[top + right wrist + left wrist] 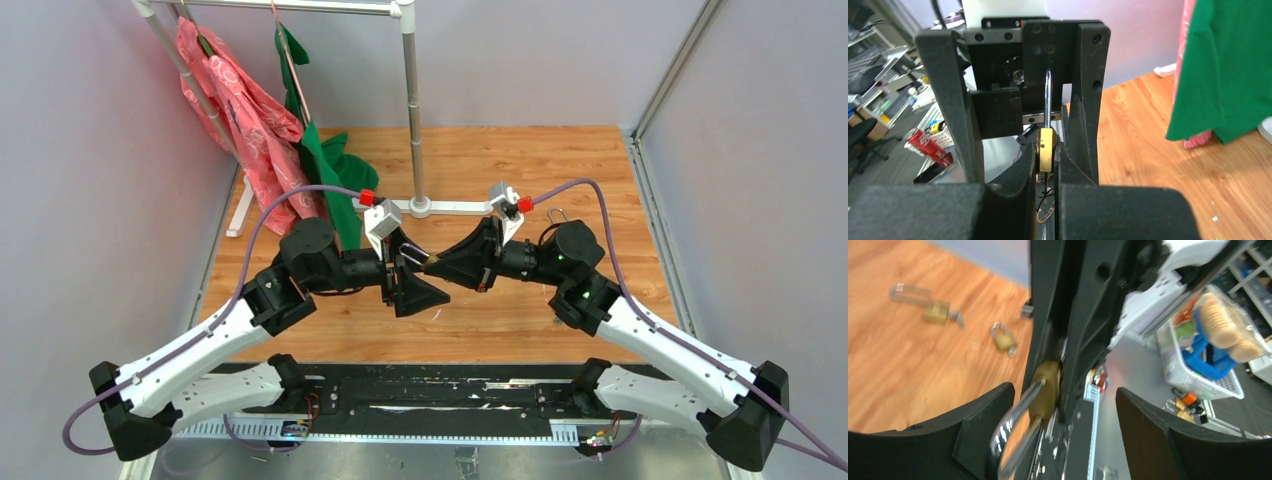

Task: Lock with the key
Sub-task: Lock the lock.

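The right pincer (1047,159) pinched the small brass padlock (1046,145); its steel shackle (1048,97) ran lengthwise straight toward the left pincer (1063,397), whose fingers (980,422) stood spread around it.

Wood-grain table (560,165), plain grey walls (90,150) on three sides. White pipe rack (412,100) at back, pink garment (245,125) and green garment (322,165) hanging.

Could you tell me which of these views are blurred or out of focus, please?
Left wrist view: motion-smeared; the loose padlocks and the held padlock are soft. Right wrist view: that padlock's brass body is crisp, the right gripper close to the lens dark and soft. Top view: sharp, evenly lit.
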Controlling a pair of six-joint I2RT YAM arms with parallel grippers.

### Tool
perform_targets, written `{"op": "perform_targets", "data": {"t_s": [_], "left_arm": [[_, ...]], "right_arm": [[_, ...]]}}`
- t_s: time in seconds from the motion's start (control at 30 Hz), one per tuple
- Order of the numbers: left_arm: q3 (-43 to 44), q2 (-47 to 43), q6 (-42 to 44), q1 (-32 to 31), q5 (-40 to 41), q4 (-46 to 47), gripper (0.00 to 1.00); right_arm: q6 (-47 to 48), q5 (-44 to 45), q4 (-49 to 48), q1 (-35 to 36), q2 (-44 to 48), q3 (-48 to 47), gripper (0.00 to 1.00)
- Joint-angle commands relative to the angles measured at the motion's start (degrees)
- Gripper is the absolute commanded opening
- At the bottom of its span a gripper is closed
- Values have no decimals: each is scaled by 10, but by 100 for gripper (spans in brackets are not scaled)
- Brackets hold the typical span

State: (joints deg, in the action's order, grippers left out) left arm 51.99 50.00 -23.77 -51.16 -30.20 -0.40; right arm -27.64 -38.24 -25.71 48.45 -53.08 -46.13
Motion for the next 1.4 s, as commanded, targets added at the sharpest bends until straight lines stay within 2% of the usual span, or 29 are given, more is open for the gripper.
{"op": "perform_targets", "data": {"t_s": [0.0,0.23,0.37,0.43,0.57,0.67,0.8,0.93,1.13,1.37], "left_arm": [[26,-16,36,-3,33,-111,83],[43,-64,45,16,79,-161,87],[42,-99,37,28,139,-171,90],[17,-124,25,28,186,-136,93],[-43,-160,-9,29,247,-42,99],[-25,-105,-45,29,208,-23,98],[-45,-47,-115,29,176,90,97],[-46,7,-164,29,170,162,95],[-47,56,-213,30,171,255,87],[-17,111,-231,29,145,304,80]], "right_arm": [[-32,52,-44,-9,25,27,0],[-54,114,-25,-30,65,52,0],[-110,140,-40,-81,92,88,0],[-172,121,-90,-124,98,123,0],[-342,64,-279,-206,71,187,0],[-412,51,-384,-218,38,210,0],[-474,44,-509,-216,-4,225,0],[-474,28,-518,-207,-10,221,0],[-439,19,-460,-198,18,214,0],[-429,14,-446,-189,20,210,0]]}}
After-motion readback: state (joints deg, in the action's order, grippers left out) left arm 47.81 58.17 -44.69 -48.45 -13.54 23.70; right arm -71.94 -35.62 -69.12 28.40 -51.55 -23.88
